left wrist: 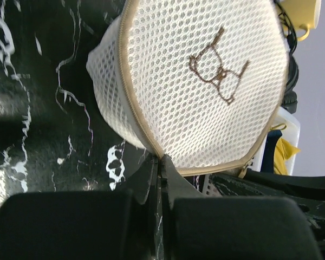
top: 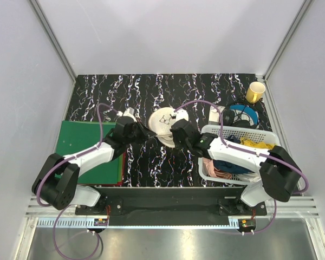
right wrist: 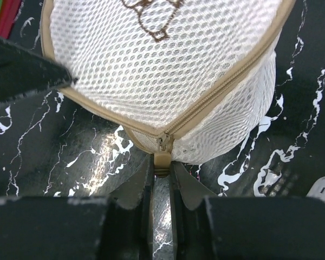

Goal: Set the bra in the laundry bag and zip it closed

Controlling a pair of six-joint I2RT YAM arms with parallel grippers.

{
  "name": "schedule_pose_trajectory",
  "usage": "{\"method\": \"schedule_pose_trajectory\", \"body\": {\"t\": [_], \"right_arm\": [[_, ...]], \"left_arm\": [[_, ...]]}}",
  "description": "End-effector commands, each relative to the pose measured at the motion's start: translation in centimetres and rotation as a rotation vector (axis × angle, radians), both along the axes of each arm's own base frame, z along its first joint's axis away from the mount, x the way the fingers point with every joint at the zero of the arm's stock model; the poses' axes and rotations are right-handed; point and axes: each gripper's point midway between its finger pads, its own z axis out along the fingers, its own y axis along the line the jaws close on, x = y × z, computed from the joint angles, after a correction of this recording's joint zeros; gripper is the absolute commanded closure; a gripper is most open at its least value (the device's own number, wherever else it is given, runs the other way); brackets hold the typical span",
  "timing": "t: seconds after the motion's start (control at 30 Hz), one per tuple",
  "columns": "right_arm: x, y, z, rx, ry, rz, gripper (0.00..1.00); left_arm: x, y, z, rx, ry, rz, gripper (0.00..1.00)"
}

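The laundry bag (top: pixel 165 124), a round cream mesh pouch with a tan zipper band and a dark glasses-like mark, lies on the black marbled table between both grippers. My left gripper (top: pixel 148 134) is shut on the tan rim of the bag (left wrist: pixel 206 86), with my fingertips pinching the zipper seam (left wrist: pixel 161 158). My right gripper (top: pixel 177 136) is shut on the tan zipper pull (right wrist: pixel 162 164) at the near edge of the bag (right wrist: pixel 151 54). The zipper line to the right of the pull looks closed. The bra is not visible.
A white lattice basket (top: pixel 244 131) with several clothes stands at the right, under my right arm. A green board (top: pixel 86 143) lies at the left. A yellow cup (top: pixel 255 92) and a blue-and-black round object (top: pixel 241 115) sit at the back right.
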Motion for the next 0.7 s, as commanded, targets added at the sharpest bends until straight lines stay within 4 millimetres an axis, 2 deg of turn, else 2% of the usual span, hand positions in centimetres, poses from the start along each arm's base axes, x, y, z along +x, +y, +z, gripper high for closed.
{"method": "schedule_pose_trajectory", "body": {"t": [0.0,0.2,0.4,0.67], "right_arm": [[0.3,-0.7,3.2,0.004,-0.081,0.000,1.00],[0.0,0.2,3.4,0.044,-0.046,0.025,1.00],[0.4,0.4,3.4,0.038,-0.037,0.035,0.77],[0.9,0.4,3.2,0.025,-0.017,0.048,0.69]], "left_arm": [[2.1,2.8,1.9,0.162,-0.122,0.062,1.00],[2.0,1.7,2.9,0.145,-0.159,-0.012,1.00],[0.9,0.1,3.0,0.101,-0.166,-0.116,1.00],[-0.6,-0.9,3.2,0.062,-0.161,-0.211,1.00]]}}
